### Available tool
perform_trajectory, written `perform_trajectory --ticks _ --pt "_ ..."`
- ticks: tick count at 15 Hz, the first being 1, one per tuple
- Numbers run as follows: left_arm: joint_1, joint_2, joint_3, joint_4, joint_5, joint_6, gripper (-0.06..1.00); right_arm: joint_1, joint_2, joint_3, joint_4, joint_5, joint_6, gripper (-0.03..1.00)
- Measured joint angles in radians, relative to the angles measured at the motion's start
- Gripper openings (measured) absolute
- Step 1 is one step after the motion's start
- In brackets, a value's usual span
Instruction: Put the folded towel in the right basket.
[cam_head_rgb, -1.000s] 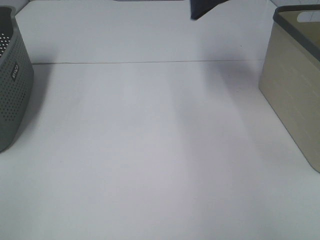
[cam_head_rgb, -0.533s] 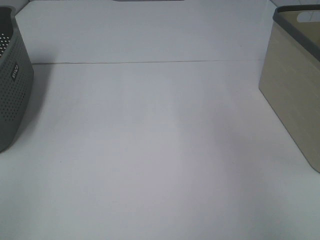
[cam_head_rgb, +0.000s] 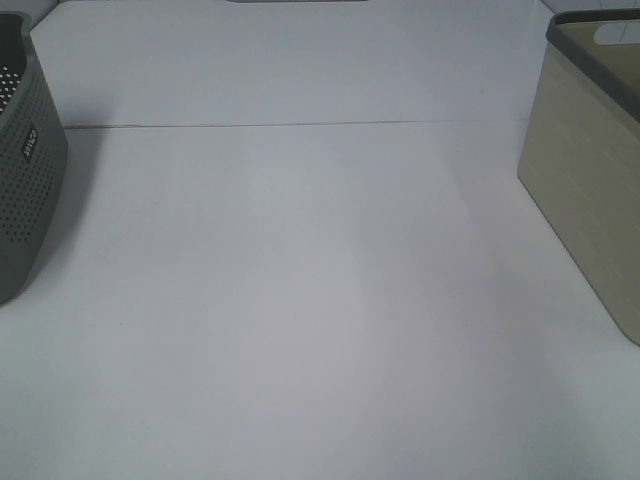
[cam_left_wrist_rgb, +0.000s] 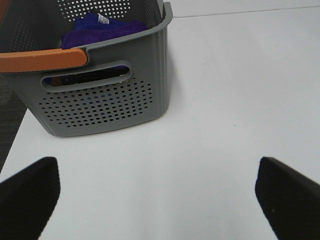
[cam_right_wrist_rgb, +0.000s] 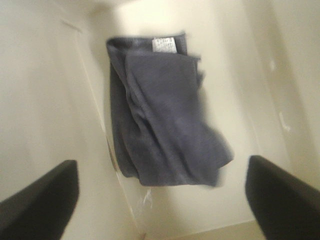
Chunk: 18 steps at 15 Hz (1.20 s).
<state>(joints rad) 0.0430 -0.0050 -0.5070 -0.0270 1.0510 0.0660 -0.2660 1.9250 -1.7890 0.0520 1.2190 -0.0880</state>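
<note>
Our right end effector (cam_right_wrist_rgb: 162, 200) hangs over the inside of the right basket (cam_right_wrist_rgb: 45, 100), its two dark fingers (cam_right_wrist_rgb: 40, 200) spread wide apart with nothing between them. Beyond them the folded towel (cam_right_wrist_rgb: 160, 120), dark grey-blue with a white label (cam_right_wrist_rgb: 164, 44) at its far edge, sits within the pale walls of that basket, clear of both fingers. We judge the main step done: the towel is free of the fingers and inside the basket it was meant for. What seems left is small: drawing the arm up and out. Our left end effector (cam_left_wrist_rgb: 160, 200) is likewise spread open and empty above the white surface (cam_left_wrist_rgb: 225, 100), with the grey basket (cam_left_wrist_rgb: 100, 100) farther on. A purple cloth (cam_left_wrist_rgb: 105, 27) lies in it behind an orange handle (cam_left_wrist_rgb: 42, 60), and we take that to be no part of this job.

Several things we cannot settle. The right wrist view is smeared by motion, so we cannot tell whether the towel lies flat on the basket floor or is dropping, nor whether its fold is neat; its near corner looks loose. The high camera shows neither arm, cuts both baskets off at the frame edges, and sees only the right basket's outer wall and rim, so the towel is hidden from it.
</note>
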Motion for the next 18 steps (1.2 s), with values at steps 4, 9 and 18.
perform_trajectory --ticks 4,9,18 --pt "0.000 0.000 0.000 0.000 0.000 0.000 0.99 0.004 -0.017 0.012 0.060 0.001 -0.009 0.97" --pt "0.000 0.000 0.000 0.000 0.000 0.000 0.99 0.224 -0.205 0.012 0.060 0.000 0.017 0.98" --pt "0.000 0.000 0.000 0.000 0.000 0.000 0.99 0.442 -1.256 0.913 -0.022 -0.090 0.102 0.98"
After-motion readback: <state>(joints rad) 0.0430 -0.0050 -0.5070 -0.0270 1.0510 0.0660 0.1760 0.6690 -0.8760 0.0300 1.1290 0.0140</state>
